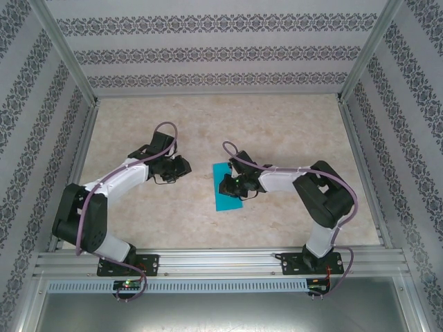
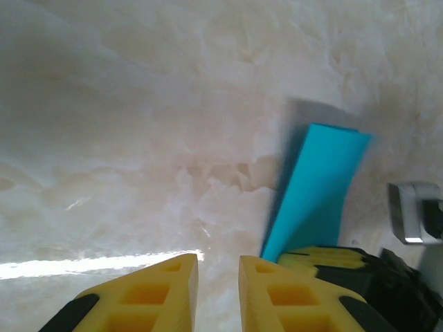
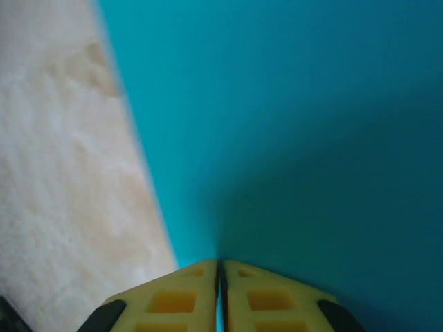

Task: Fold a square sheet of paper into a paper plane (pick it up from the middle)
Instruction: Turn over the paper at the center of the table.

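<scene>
The square sheet of paper (image 1: pixel 227 202) is teal-blue and lies at the middle of the table. My right gripper (image 1: pixel 229 185) is down on its middle. In the right wrist view the right gripper (image 3: pixel 220 263) is shut on the sheet (image 3: pixel 291 124), which lies beneath the yellow fingertips. My left gripper (image 1: pixel 182 166) hovers just left of the sheet, apart from it. From the left wrist, the left gripper (image 2: pixel 218 259) stands narrowly open over bare table with nothing in it. The sheet (image 2: pixel 318 187) rises at the right, with a right fingertip (image 2: pixel 325 259) on it.
The marble-look tabletop (image 1: pixel 291 124) stretches bare behind and to both sides. Metal frame rails (image 1: pixel 208 259) run along the near edge, and patterned walls (image 1: pixel 208 52) close in the back and sides.
</scene>
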